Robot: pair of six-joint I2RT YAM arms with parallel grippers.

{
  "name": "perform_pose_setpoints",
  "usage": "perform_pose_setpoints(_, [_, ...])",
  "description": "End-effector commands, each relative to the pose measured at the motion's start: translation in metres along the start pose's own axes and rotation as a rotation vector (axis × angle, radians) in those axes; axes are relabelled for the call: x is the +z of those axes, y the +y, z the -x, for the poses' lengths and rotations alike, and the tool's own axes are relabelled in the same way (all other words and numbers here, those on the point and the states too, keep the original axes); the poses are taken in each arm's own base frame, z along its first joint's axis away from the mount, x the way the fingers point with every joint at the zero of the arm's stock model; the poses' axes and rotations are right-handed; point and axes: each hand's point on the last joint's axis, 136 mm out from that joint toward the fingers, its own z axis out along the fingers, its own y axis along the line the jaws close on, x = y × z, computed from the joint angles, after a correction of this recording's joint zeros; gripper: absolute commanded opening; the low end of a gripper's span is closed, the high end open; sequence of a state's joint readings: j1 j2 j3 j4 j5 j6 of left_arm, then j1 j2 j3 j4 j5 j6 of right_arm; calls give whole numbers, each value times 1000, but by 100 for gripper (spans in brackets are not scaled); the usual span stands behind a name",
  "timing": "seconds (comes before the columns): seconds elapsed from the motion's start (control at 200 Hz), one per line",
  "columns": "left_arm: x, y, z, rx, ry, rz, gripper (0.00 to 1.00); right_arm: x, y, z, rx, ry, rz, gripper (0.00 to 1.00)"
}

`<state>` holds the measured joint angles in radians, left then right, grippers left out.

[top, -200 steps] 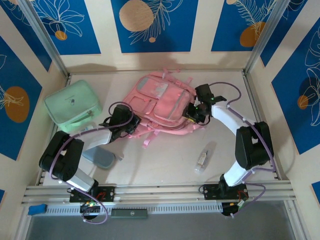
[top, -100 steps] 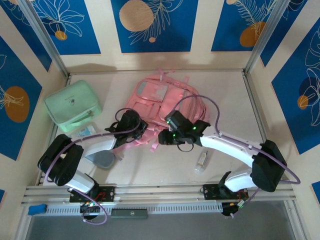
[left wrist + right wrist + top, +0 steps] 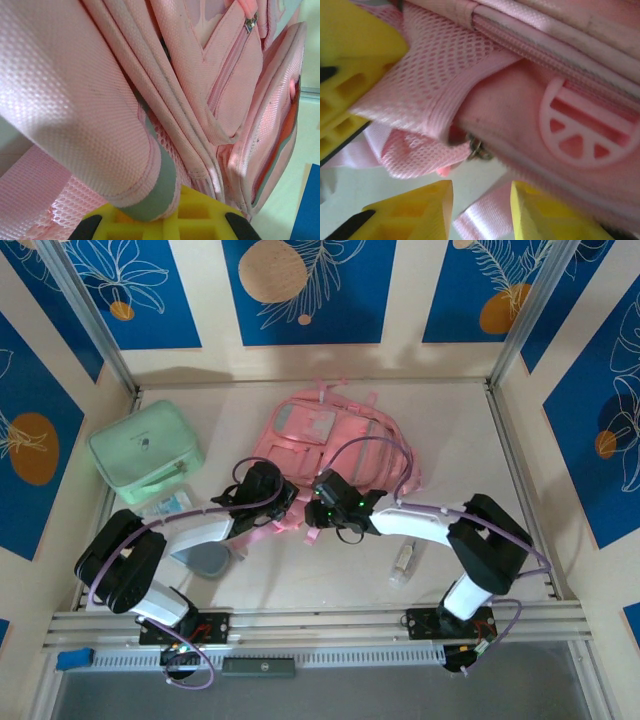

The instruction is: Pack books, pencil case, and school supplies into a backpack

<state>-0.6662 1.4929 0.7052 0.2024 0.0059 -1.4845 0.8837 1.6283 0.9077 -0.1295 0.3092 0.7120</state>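
The pink backpack (image 3: pixel 335 445) lies flat mid-table. My left gripper (image 3: pixel 277 502) is shut on a pink fold of it with grey trim (image 3: pixel 155 185) at the bag's near-left corner. My right gripper (image 3: pixel 316 517) stands open just beside it at the bag's near edge. A metal zip pull (image 3: pixel 478 148) hangs just ahead of its yellow fingers (image 3: pixel 415 212), and a pink strap (image 3: pixel 487 215) lies between them. The grey-blue pencil case (image 3: pixel 205 558) lies near the left arm. A clear bottle (image 3: pixel 404 560) and a light blue packet (image 3: pixel 170 504) lie on the table. The books are out of view.
A mint-green boxy case (image 3: pixel 145 450) stands at the left, against the wall. The left gripper's yellow finger (image 3: pixel 350 75) sits close on the left in the right wrist view. Walls and a metal rail (image 3: pixel 320 625) bound the table.
My right arm has swung from the backpack's right side across to its near edge, beside the left gripper. The left gripper has moved right, pulling the bag's corner along.
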Motion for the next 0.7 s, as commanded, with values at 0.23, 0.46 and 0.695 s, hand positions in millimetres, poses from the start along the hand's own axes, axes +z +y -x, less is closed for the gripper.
perform_pose_setpoints(0.23, [-14,-53,-10,32,40,-172,0,17,-5,35,-68,-154,-94,34])
perform_pose_setpoints(0.46, [-14,-53,-9,39,32,-172,0,19,19,37,-166,-199,27,33])
perform_pose_setpoints(0.695, [-14,-48,-8,40,27,-158,0,22,4,48,-149,-218,-59,28])
